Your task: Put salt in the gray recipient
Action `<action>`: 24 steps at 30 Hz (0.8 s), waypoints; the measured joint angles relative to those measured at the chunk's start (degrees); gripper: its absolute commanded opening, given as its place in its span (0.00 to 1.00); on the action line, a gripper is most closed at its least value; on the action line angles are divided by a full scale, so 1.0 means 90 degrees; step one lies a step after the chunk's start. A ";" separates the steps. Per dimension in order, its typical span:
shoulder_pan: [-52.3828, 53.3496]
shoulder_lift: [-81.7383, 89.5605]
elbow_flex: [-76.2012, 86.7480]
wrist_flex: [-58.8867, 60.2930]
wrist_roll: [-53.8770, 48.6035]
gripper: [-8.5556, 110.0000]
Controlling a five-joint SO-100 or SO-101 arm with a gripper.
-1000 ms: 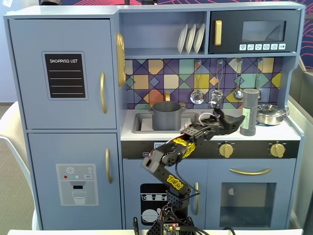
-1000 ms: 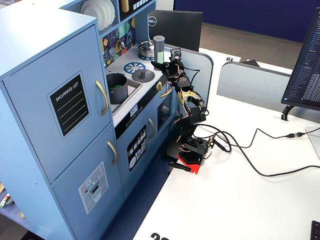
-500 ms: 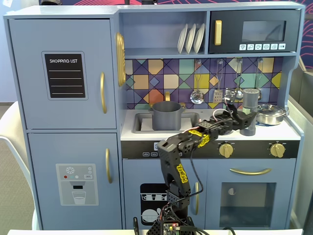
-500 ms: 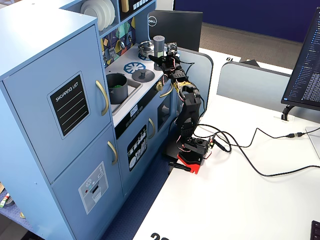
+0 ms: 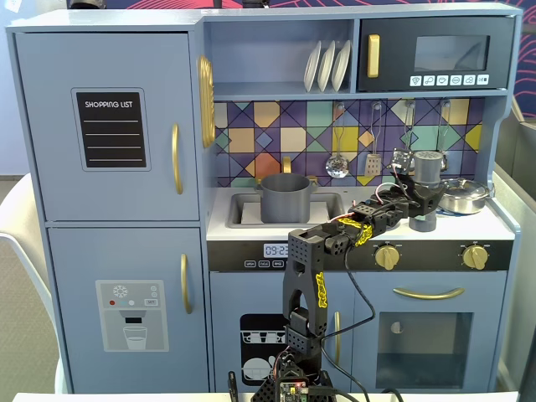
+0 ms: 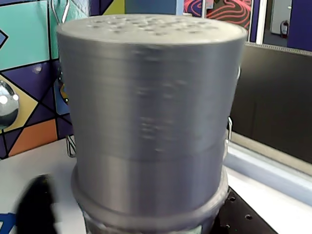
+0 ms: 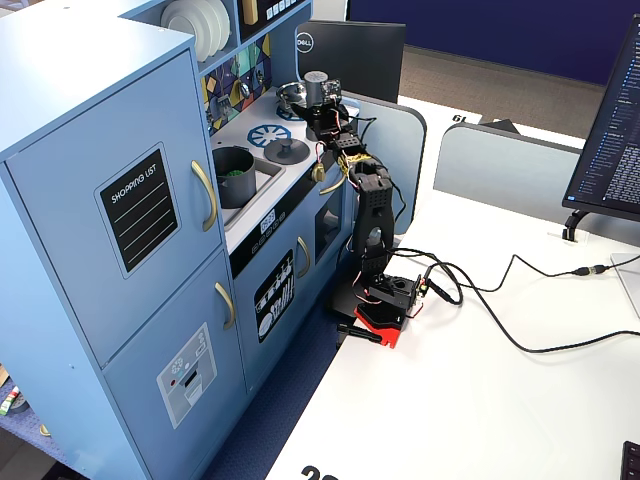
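Observation:
The salt [image 5: 427,167], a tall gray shaker with a perforated top, stands at the right of the toy kitchen's counter and fills the wrist view [image 6: 151,112]. My gripper [image 5: 424,201] reaches around its middle. In the wrist view one black finger [image 6: 243,220] lies against the shaker's right side. The other finger [image 6: 36,204] is blurred and stands a little apart on the left, so the jaws are open around it. The gray recipient [image 5: 286,197], a matte dark pot, sits in the sink to the left. It also shows in a fixed view [image 7: 234,175], as does the salt [image 7: 317,86].
A shiny steel pan [image 5: 463,194] sits right of the shaker, against the cabinet's side wall. Utensils [image 5: 337,163] hang on the tiled backsplash behind. A flat gray lid [image 7: 285,150] lies on the burner between pot and shaker. Cables [image 7: 500,320] trail over the white table.

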 measured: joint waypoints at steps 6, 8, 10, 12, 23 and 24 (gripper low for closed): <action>-0.0098 0.0088 -0.0049 -0.0068 0.0088 0.07; -0.0107 0.0312 -0.0049 0.0127 0.0371 0.07; -0.0098 0.0703 -0.0049 0.0527 0.0811 0.07; -0.0293 0.1172 -0.0117 0.1113 0.1465 0.07; -0.2930 0.3242 -0.0371 0.3438 0.6924 0.07; -0.3135 0.3262 -0.0449 0.3545 0.7480 0.07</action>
